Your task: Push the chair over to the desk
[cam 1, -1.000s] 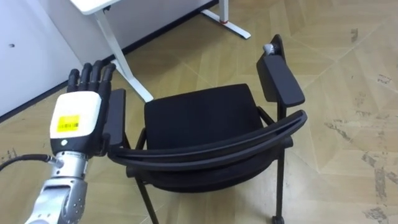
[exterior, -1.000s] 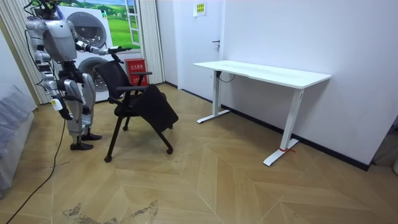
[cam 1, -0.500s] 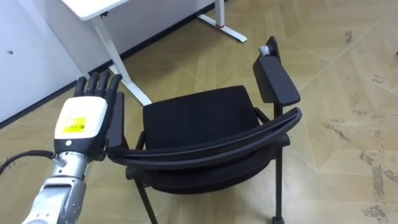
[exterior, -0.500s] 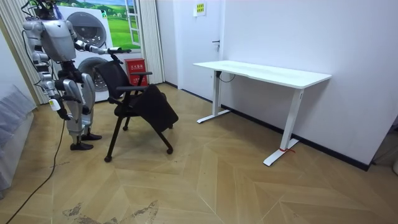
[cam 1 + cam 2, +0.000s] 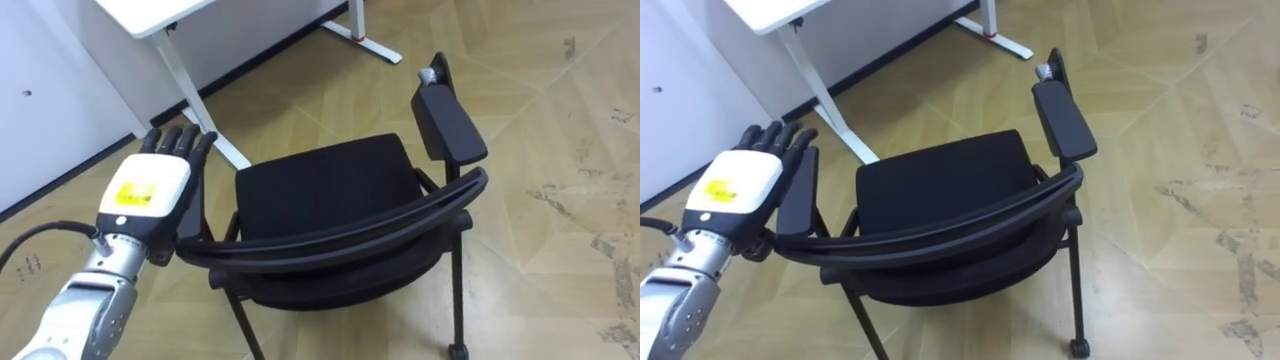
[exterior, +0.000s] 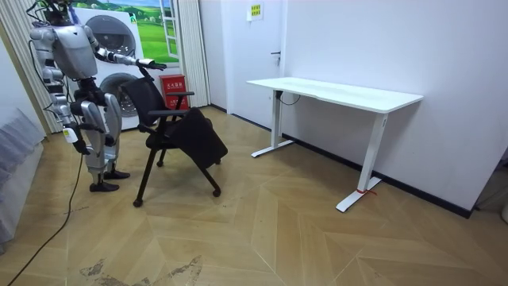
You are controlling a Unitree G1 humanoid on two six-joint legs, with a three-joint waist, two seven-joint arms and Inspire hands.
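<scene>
A black chair (image 5: 325,190) with two armrests stands in front of me, its curved backrest (image 5: 340,238) nearest me and its seat facing a white desk. My left hand (image 5: 150,190) is held out flat, open, over the chair's left armrest (image 5: 190,205), fingers pointing forward. Whether it touches the armrest I cannot tell. In the room view I stand upright behind the chair (image 6: 171,123) at the room view's left, left hand (image 6: 153,65) stretched above its back. My right hand (image 6: 71,133) hangs by my hip.
The white desk (image 5: 150,12) stands just beyond the chair, its white leg and foot (image 5: 205,110) close to the left armrest. A washing machine (image 6: 119,40) and a red box (image 6: 172,86) stand behind the chair in the room view. Wooden floor stretches to the right.
My left hand has moved a little to the right and lower over the left armrest. The chair stands where it was in the room view.
</scene>
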